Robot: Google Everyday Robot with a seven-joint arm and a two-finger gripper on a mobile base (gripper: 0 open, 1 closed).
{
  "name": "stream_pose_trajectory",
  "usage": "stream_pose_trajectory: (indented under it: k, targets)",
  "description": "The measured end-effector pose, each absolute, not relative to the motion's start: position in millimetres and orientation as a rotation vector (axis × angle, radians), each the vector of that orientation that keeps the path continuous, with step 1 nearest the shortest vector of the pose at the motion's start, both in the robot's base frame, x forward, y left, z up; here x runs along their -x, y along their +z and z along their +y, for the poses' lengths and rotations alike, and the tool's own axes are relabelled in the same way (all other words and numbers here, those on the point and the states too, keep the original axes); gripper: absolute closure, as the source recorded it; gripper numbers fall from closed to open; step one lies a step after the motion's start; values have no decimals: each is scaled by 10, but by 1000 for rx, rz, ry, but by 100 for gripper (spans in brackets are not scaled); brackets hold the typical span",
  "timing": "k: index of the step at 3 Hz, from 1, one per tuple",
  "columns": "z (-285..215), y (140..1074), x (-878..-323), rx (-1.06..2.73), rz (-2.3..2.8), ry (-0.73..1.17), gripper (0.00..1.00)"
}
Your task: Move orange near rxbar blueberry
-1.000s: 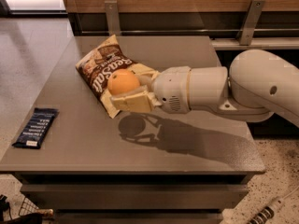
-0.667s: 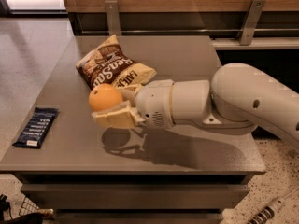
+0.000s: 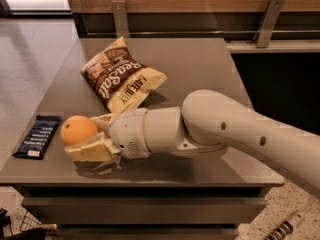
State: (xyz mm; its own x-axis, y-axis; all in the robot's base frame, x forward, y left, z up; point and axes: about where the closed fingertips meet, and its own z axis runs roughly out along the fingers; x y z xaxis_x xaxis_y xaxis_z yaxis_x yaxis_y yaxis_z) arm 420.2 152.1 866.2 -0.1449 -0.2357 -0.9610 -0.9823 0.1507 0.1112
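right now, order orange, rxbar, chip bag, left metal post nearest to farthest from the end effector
1. orange, held in the end effector, front left.
2. rxbar blueberry, left.
3. chip bag, behind.
4. metal post, far back.

The gripper (image 3: 84, 135) is hanging low over the front left of the grey table (image 3: 200, 64), its cream fingers (image 3: 92, 150) clamping the orange (image 3: 77, 129). The rxbar blueberry (image 3: 37, 136) is lying flat just left of the claw, apart from the orange. The chip bag (image 3: 122, 81) is lying behind the claw.
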Motion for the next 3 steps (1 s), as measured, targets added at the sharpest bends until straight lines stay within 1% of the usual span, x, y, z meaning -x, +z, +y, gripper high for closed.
stream_pose_trajectory:
  k: [1, 2, 3]
  targets:
    - [1762, 8300, -4213, 1197, 1582, 1145, 100]
    - [1854, 8127, -4258, 1173, 1595, 1176, 100]
    - [1855, 8175, -4259, 1172, 1595, 1176, 100]
